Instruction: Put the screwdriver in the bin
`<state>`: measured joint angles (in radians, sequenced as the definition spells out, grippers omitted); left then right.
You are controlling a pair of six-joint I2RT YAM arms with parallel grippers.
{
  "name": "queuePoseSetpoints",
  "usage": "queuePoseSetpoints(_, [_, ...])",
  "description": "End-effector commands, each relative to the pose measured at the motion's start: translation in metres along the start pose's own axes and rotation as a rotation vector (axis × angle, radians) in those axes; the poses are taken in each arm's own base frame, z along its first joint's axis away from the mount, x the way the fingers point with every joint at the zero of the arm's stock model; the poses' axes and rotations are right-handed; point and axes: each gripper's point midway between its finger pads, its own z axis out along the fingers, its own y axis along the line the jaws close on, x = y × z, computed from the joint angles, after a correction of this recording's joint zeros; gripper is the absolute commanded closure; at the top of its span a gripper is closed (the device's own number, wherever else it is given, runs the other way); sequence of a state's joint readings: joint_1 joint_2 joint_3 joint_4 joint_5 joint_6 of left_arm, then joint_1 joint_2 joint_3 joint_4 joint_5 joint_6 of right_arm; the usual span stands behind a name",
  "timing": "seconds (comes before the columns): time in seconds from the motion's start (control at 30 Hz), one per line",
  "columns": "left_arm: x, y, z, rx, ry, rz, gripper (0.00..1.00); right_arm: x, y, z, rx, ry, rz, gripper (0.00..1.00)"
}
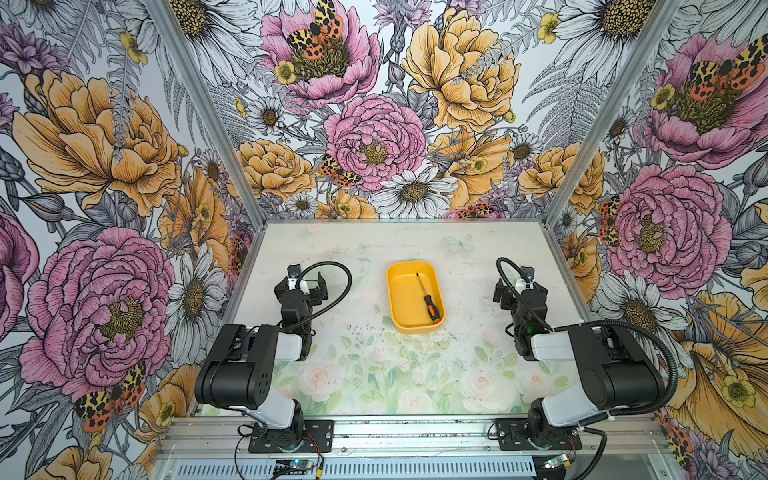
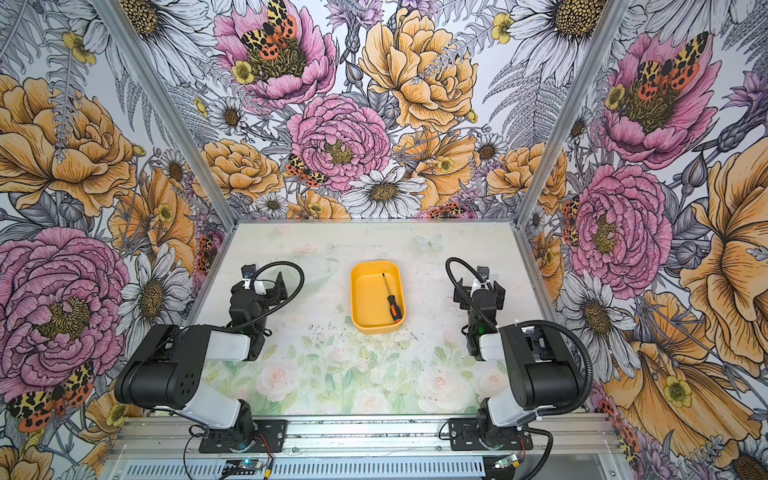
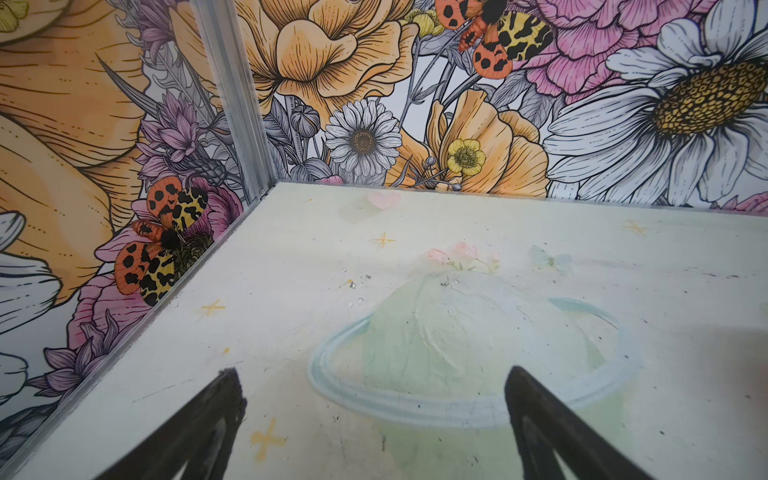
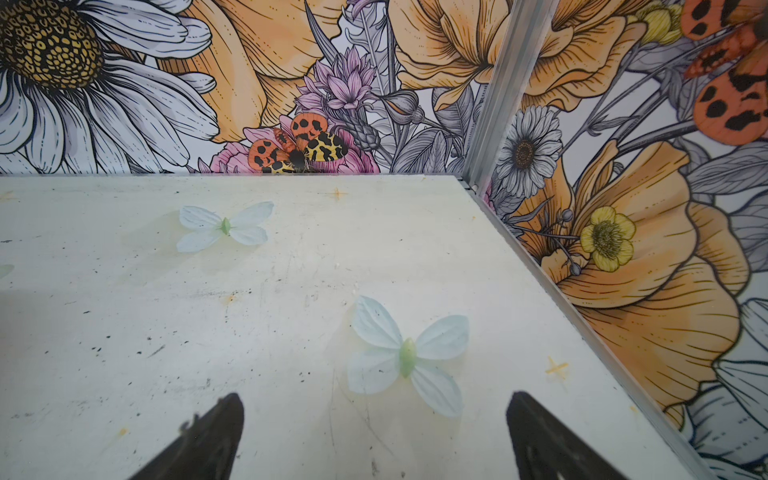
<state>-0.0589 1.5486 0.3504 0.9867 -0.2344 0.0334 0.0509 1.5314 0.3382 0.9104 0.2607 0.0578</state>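
In both top views the yellow-orange bin (image 1: 401, 299) (image 2: 363, 299) sits mid-table. The screwdriver (image 1: 427, 301) (image 2: 392, 300) lies inside it, its thin shaft pointing to the far wall and its black-and-orange handle near the bin's front right corner. My left gripper (image 1: 301, 282) (image 2: 259, 284) (image 3: 374, 384) rests well to the left of the bin, open, with only bare table between its fingers. My right gripper (image 1: 517, 286) (image 2: 480, 289) (image 4: 374, 409) rests well to the right, also open and holding nothing. Neither wrist view shows the bin or the screwdriver.
Floral walls with aluminium corner posts (image 1: 582, 137) close in the table on three sides. The tabletop (image 1: 374, 374) carries printed roses, butterflies and a faint ringed shape. Both arm bases stand on a rail (image 1: 415, 432) at the front edge.
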Motion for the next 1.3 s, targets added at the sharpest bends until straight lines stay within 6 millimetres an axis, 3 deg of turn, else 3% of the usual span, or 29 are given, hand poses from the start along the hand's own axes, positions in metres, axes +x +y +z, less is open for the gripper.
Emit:
queuePoseSetpoints(0.0, [-0.0016, 0.0029, -0.0018, -0.018, -0.017, 0.007, 0.01, -0.0133, 0.0001, 0.0037, -0.002, -0.038, 0.007, 0.01])
queuePoseSetpoints(1.27, [-0.0009, 0.0033, -0.0009, -0.019, -0.011, 0.005, 0.01, -0.0127, 0.0004, 0.0065, -0.02, -0.025, 0.016, 0.01])
